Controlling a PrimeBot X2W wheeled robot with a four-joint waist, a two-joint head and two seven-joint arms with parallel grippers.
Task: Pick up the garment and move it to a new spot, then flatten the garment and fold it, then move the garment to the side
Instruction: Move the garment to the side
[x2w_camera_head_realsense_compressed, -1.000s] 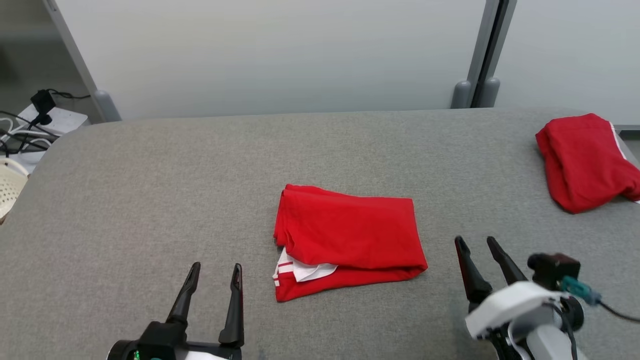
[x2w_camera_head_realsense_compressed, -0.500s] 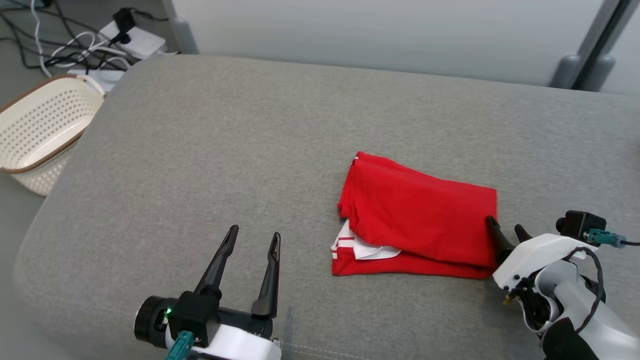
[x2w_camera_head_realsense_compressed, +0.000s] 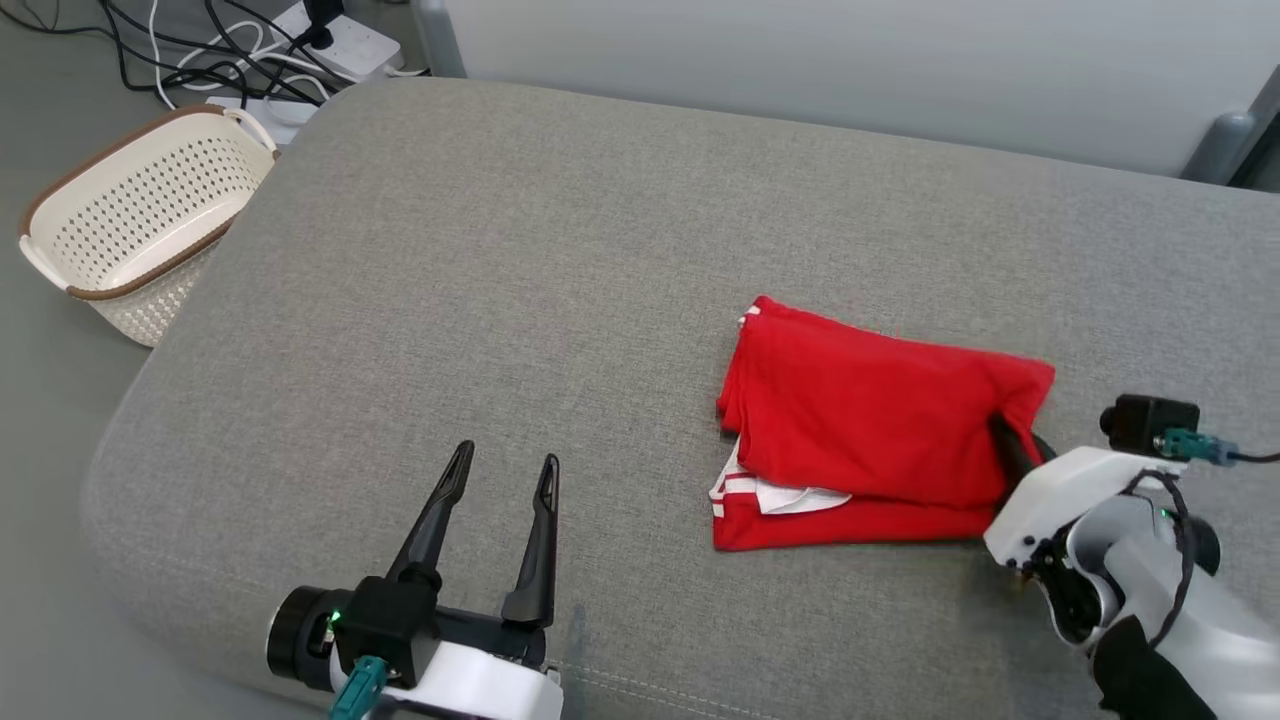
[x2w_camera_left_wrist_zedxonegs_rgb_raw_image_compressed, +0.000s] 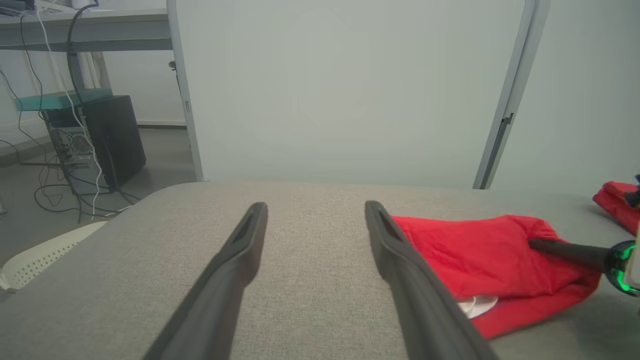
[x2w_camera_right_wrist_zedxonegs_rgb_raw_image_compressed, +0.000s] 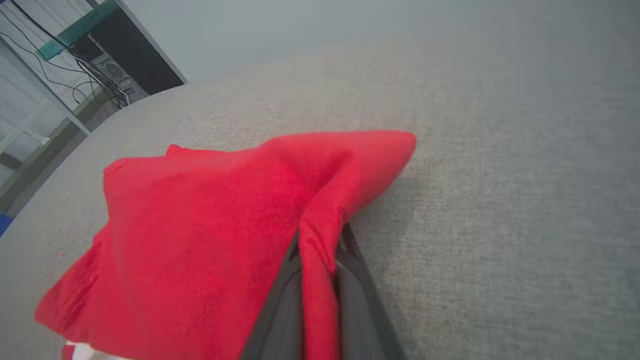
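Note:
The garment (x2w_camera_head_realsense_compressed: 870, 420) is a folded red piece with white trim, lying right of centre on the grey padded table (x2w_camera_head_realsense_compressed: 520, 250). My right gripper (x2w_camera_head_realsense_compressed: 1012, 445) is at its right edge, shut on a pinched fold of the red cloth. The right wrist view shows the garment (x2w_camera_right_wrist_zedxonegs_rgb_raw_image_compressed: 200, 240) bunched up between the two dark fingers (x2w_camera_right_wrist_zedxonegs_rgb_raw_image_compressed: 280, 310). My left gripper (x2w_camera_head_realsense_compressed: 495, 480) stands open over bare table at the lower left, well apart from the garment. Seen from the left wrist, the garment (x2w_camera_left_wrist_zedxonegs_rgb_raw_image_compressed: 480, 255) lies to the right of the open fingers (x2w_camera_left_wrist_zedxonegs_rgb_raw_image_compressed: 235, 260).
A cream perforated basket (x2w_camera_head_realsense_compressed: 140, 220) sits on the floor off the table's left end, with cables and a power strip (x2w_camera_head_realsense_compressed: 330, 40) behind it. Another red garment (x2w_camera_left_wrist_zedxonegs_rgb_raw_image_compressed: 617, 200) lies far right on the table. A pale partition (x2w_camera_head_realsense_compressed: 800, 60) backs the table.
The head camera swung left, so the picture shifted. My right gripper went from open beside the garment to shut on its right edge, pulling a fold up. The left gripper stayed open.

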